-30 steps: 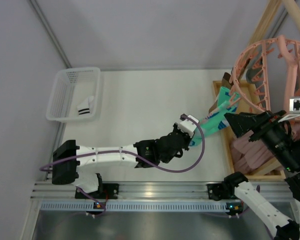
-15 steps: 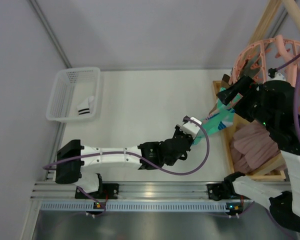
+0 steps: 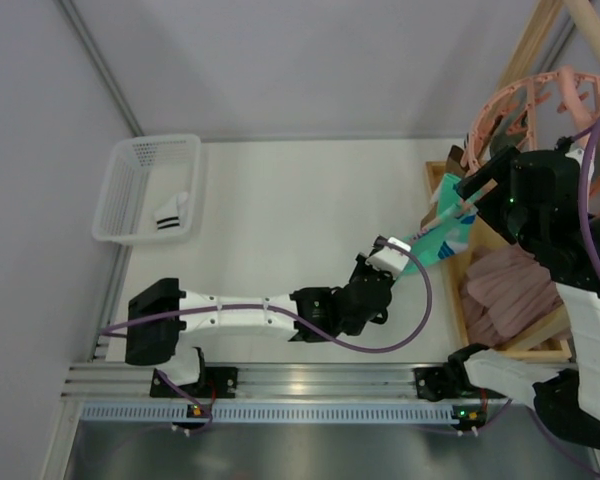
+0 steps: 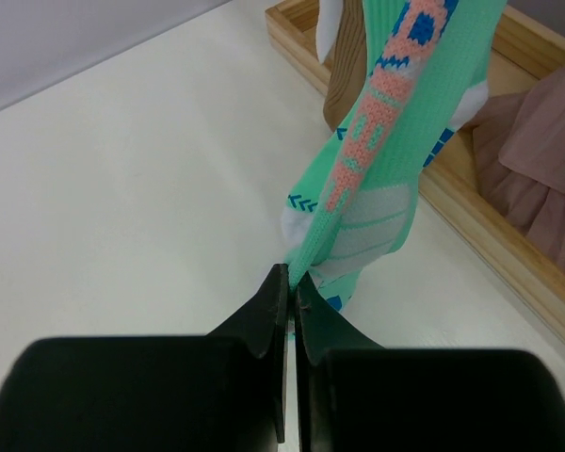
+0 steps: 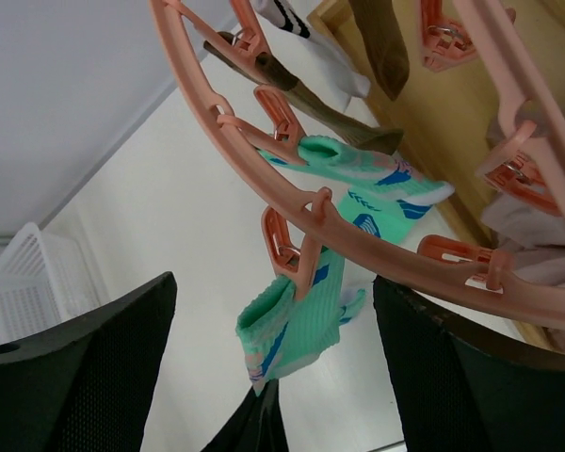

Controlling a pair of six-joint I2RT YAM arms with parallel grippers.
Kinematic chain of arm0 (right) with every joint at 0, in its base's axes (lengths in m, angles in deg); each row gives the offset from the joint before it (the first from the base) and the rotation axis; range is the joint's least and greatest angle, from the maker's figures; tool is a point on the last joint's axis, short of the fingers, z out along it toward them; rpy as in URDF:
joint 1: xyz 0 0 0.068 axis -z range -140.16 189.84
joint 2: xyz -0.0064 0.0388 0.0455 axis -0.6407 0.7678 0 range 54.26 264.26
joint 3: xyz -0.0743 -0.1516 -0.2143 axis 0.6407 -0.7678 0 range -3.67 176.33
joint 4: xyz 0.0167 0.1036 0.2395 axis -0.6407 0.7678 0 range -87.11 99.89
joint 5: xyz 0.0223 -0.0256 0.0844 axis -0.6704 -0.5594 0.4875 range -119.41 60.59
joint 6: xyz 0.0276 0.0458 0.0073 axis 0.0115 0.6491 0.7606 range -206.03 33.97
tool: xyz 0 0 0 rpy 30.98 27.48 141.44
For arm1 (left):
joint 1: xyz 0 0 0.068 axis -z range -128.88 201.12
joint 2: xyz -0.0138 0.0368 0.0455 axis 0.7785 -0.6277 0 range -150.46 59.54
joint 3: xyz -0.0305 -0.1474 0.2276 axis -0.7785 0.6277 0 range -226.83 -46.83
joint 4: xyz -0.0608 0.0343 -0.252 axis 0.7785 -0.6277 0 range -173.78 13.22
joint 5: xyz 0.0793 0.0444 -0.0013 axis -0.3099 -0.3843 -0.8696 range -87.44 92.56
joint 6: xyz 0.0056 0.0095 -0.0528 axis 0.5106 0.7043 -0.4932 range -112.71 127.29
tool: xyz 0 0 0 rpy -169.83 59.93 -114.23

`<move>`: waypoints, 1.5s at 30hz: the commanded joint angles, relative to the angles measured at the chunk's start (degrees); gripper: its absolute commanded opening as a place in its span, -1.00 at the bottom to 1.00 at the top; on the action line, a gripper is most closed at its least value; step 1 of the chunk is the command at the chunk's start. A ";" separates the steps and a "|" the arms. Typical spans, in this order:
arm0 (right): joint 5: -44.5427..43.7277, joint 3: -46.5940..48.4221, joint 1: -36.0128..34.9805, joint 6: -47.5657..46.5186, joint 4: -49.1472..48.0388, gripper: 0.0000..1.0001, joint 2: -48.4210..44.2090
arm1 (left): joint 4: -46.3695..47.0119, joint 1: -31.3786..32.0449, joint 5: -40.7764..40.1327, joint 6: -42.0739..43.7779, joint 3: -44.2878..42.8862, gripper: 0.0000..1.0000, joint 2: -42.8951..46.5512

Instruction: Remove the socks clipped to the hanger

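Saw the left pincer [image 4: 290, 281] shut tight on the lower end of a mint-green sock [image 4: 377, 141], well above the white desk [image 4: 122, 188]. Saw that sock stretched in a long slant up to a pink clip [image 5: 282, 247] on the hanger [image 5: 471, 282]. Found the right pincer [image 5: 273, 282] wide open and up high by the rim of the hanger, with the clip and the sock top between its two black fingers [image 5: 85, 377]. Could not tell if those fingers touched the clip. Spotted a second mint-green sock [image 5: 372, 184], two brown socks [image 5: 306, 94] and a hanging white sock [image 5: 311, 47] on other clips. Found the hanger above the wooden tray [image 3: 458, 300] at the right side of the desk, with pink cloth [image 3: 505, 290] inside. Spotted one striped white sock [image 3: 170, 215] in the white basket [image 3: 115, 200], well apart on the left.
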 commanded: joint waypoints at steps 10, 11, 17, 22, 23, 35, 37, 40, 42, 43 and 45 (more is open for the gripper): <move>-14.39 2.78 -4.31 7.73 10.08 0.47 6.31 | -0.99 0.94 -3.87 -0.04 -3.25 -1.00 -2.10; -14.83 1.73 -4.57 8.26 9.99 0.45 6.32 | -0.99 1.12 -4.13 -0.04 -3.25 -1.00 -2.10; -20.80 -3.01 -4.84 10.99 10.08 0.29 5.09 | -0.99 1.82 -6.16 -0.04 -3.25 -1.00 -2.28; -23.97 -5.48 -4.75 10.99 10.08 0.16 4.21 | -0.99 2.00 -7.12 -0.04 -3.34 -1.00 -2.81; -24.23 -6.61 -4.84 11.17 10.08 0.12 3.95 | -0.99 2.09 -7.56 -0.04 -3.34 -1.00 -2.72; -26.96 -9.18 -4.75 10.03 10.08 -0.93 1.92 | -5.36 2.97 -9.76 0.14 -4.74 -1.00 -2.46; -27.05 -8.30 -4.75 9.50 9.99 -1.00 2.01 | -6.26 2.97 -10.11 0.84 -5.18 -1.00 -2.19; -27.84 -7.68 -4.84 8.88 10.08 -1.00 1.92 | -8.61 2.18 -7.49 0.15 -4.92 -1.00 -1.05; -27.49 -7.59 -4.75 8.88 9.91 -1.00 1.22 | -12.30 -0.62 -0.67 -2.40 -4.40 -1.00 0.87; -26.97 -7.68 -4.75 8.88 9.64 -1.00 0.96 | -13.28 -1.94 2.51 -5.19 -2.91 -1.00 1.93; -24.68 -8.29 -4.75 6.17 6.49 -1.00 -0.88 | -16.17 -8.15 9.36 -8.28 -1.59 -1.00 6.14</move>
